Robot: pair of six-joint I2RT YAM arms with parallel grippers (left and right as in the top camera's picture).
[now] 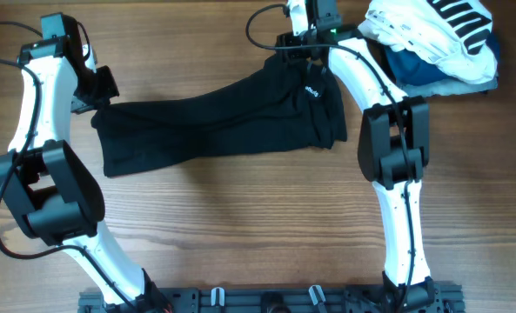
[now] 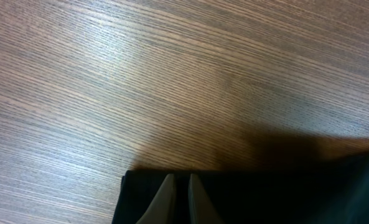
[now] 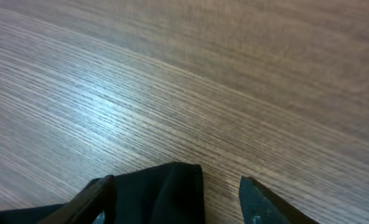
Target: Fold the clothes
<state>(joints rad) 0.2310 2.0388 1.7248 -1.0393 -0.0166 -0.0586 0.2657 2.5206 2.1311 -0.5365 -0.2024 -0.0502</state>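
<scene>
Lying stretched across the wooden table [image 1: 240,217], the black garment [image 1: 214,122] ran from the left arm's end to the right arm's end in the overhead view. Its left part lay flat and fairly smooth, while its right part was bunched into soft folds beside the right arm. A small white label [image 1: 311,89] showed on that bunched part. The left gripper [image 2: 180,177] sat at the garment's upper left corner. In the left wrist view its fingers [image 2: 164,200] were pressed nearly together at the cloth's straight edge, with only a thin dark strip of the fabric between them, so it was pinching the garment there. The right gripper [image 3: 178,180] was at the garment's far right top corner, and its jaws stood wide apart. In the right wrist view a raised fold of the black cloth sat between the two fingers [image 3: 97,199], close to the one on the left of that view and clear of the other, with bare wood beyond it. The cloth was not clamped there. At the far right corner of the table, apart from the black garment, a white garment with black stripes [image 1: 440,35] lay heaped on top of a blue folded garment [image 1: 414,69].
</scene>
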